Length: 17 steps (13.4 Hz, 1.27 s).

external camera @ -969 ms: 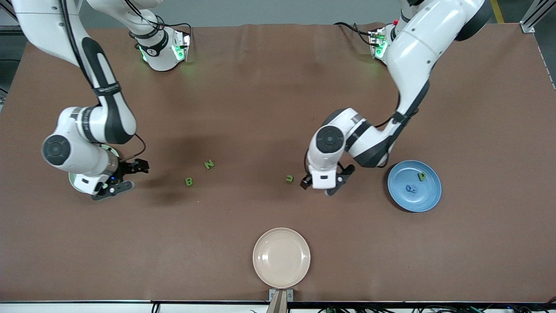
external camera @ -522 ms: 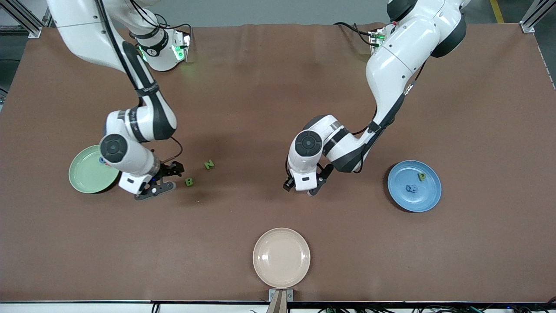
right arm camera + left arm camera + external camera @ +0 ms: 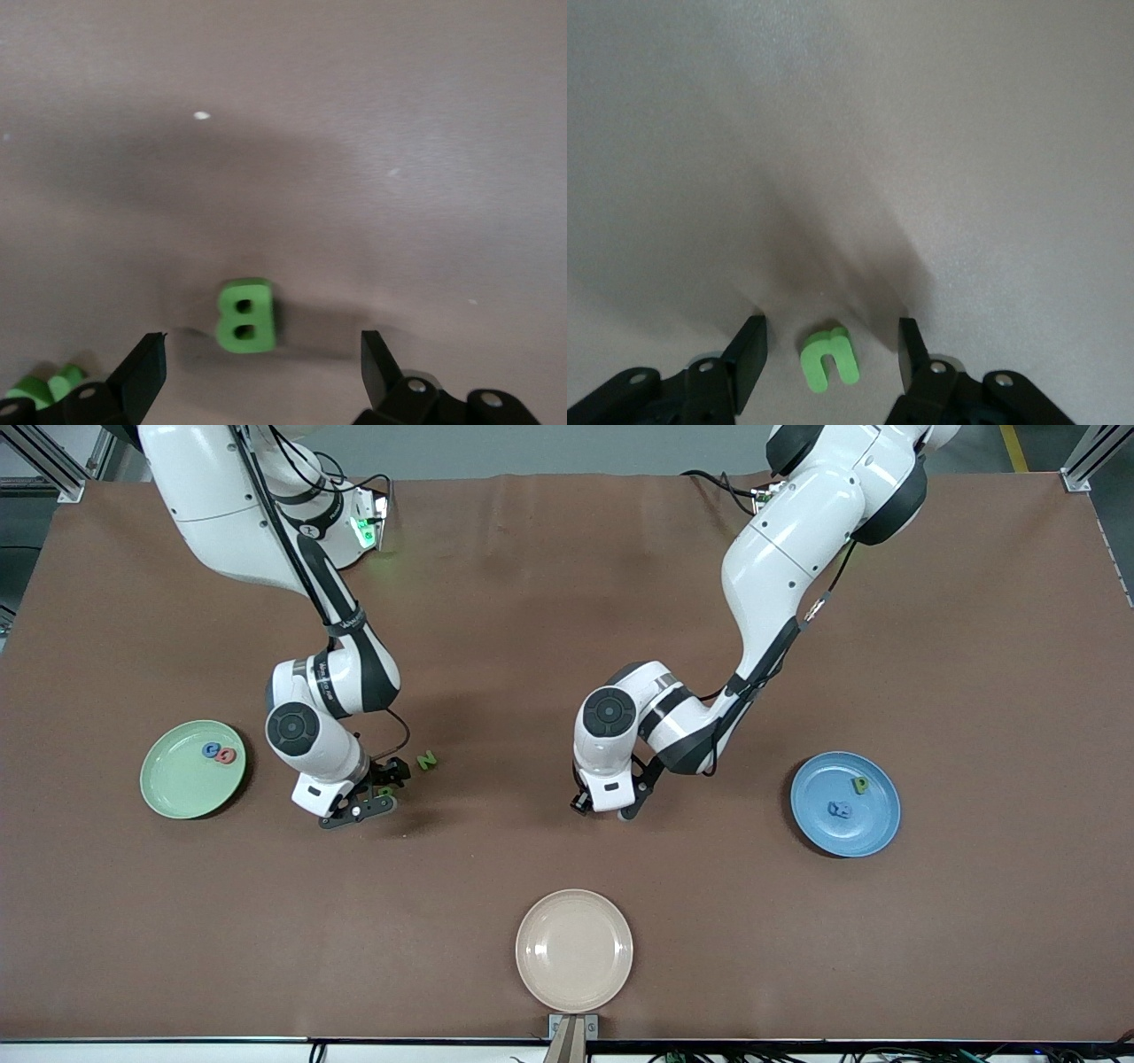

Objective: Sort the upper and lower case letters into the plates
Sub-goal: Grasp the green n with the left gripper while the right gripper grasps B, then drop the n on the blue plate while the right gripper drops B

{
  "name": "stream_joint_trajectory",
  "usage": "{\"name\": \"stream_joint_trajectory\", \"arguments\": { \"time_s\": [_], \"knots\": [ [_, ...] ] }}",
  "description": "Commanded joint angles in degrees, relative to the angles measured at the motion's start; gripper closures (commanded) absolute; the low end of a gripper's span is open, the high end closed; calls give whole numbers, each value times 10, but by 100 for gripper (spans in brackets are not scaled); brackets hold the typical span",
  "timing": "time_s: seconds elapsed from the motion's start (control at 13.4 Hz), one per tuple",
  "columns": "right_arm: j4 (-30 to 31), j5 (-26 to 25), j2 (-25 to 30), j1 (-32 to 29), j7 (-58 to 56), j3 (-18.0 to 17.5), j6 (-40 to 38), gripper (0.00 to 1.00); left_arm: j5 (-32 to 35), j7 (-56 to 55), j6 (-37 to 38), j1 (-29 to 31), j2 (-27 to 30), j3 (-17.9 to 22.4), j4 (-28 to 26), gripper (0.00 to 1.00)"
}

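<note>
The pale green plate (image 3: 177,793) lies toward the right arm's end and holds a blue and a red letter (image 3: 220,754). The blue plate (image 3: 873,824) lies toward the left arm's end and holds a green P (image 3: 859,784) and a blue letter (image 3: 839,809). My right gripper (image 3: 375,790) is open, low over the green B (image 3: 244,316), which lies just ahead of the open jaws (image 3: 261,354). My left gripper (image 3: 607,808) is open, with the green u (image 3: 829,359) on the table between its fingers (image 3: 830,343). The front view hides the u. A green N (image 3: 427,760) lies beside the B.
A beige plate (image 3: 574,950) sits at the table edge nearest the front camera, in the middle. The N also shows at the edge of the right wrist view (image 3: 44,388). Brown table all round.
The right arm swung from over the green plate to over the B, uncovering the plate's letters. The left gripper moved toward the right arm's end and now covers the u.
</note>
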State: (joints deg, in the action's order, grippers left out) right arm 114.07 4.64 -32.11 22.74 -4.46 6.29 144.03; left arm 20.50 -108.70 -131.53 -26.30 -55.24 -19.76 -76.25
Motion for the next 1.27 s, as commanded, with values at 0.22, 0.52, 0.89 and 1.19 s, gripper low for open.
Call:
{"name": "stream_joint_trajectory", "arguments": {
  "time_s": [0.22,0.52,0.89,1.19],
  "knots": [
    [12,9,-1,13,12,4,21,40,-7,-16,6,-14,-8,8,10,100],
    [12,9,-5,13,12,5,32,50,8,-13,77,11,49,38,8,100],
    [11,8,-4,6,12,5,32,90,8,153,136,112,161,32,-91,100],
    [11,8,12,3,12,9,6,96,9,301,55,211,232,31,-231,100]
  ]
}}
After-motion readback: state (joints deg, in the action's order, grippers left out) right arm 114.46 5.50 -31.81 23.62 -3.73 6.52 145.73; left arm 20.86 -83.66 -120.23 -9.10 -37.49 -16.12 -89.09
